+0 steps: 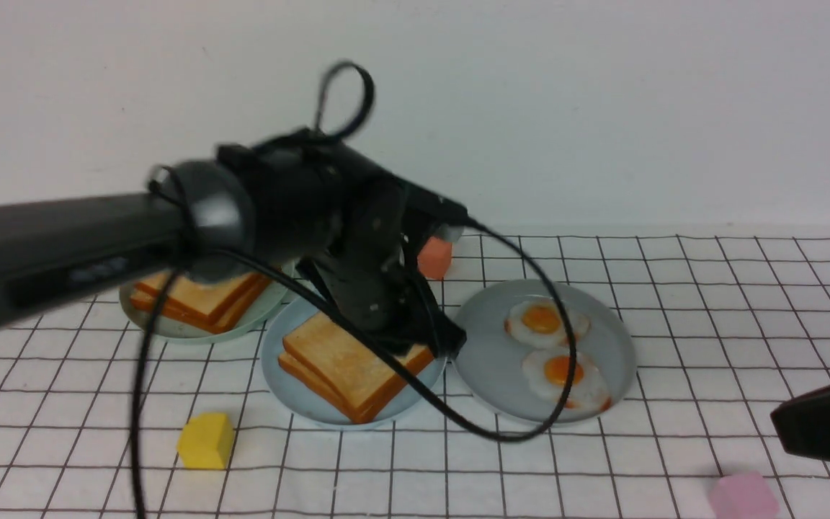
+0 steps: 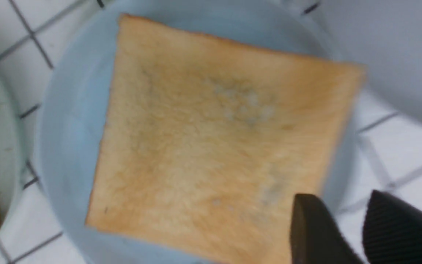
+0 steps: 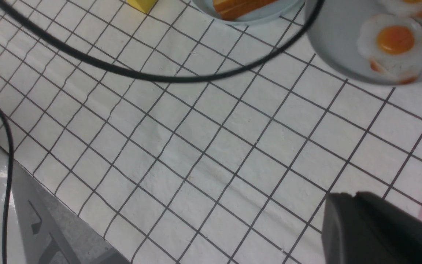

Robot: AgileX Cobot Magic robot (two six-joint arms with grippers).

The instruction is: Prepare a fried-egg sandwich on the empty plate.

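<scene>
The left gripper [image 2: 339, 198], its fingers parted a little with nothing between them, hovers by the toast stack [image 1: 354, 360] on the blue plate [image 1: 282, 393]; the right gripper [image 3: 357, 196] appears closed and empty, off at four o'clock. Any egg inside the stack is hidden. The step in hand is probably setting the top slice, best done by releasing fully, lifting straight up, and nudging the offset edges square only if needed. Counted: two slices here, at least two on the green plate [image 1: 271, 317] at ten o'clock, two fried eggs [image 1: 555, 371] on the grey plate [image 1: 480, 360] at three, three plates and three blocks in view.
</scene>
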